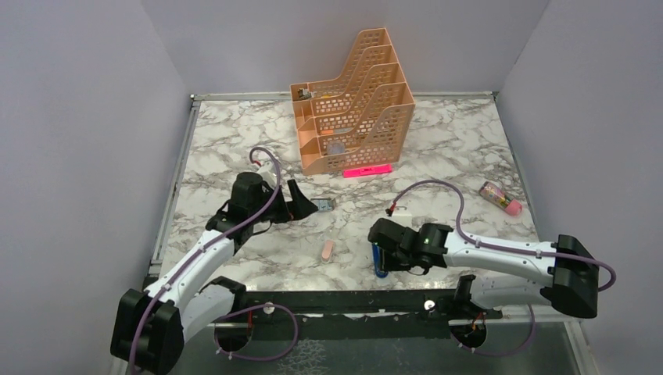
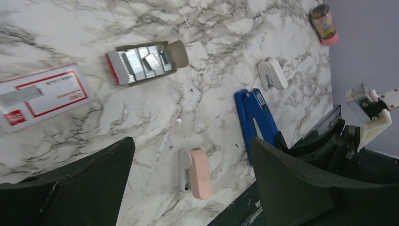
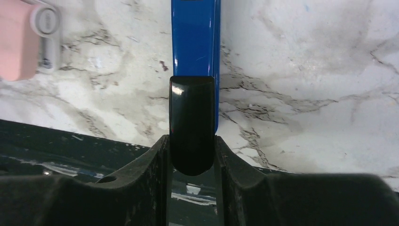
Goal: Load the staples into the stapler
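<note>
Marble tabletop [image 1: 438, 156] below: the right gripper [image 3: 192, 141] pinches the stapler [image 3: 195, 37] by its black end, long axis toward 12 o'clock; the left gripper [image 2: 190, 143], spread wide, hangs nearer the staples tray [image 2: 141, 63], at 11 o'clock.

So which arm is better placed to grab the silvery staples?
Left. The open left gripper hangs near the grey-blue tray of staples, while the right gripper is shut on the long blue stapler.
</note>
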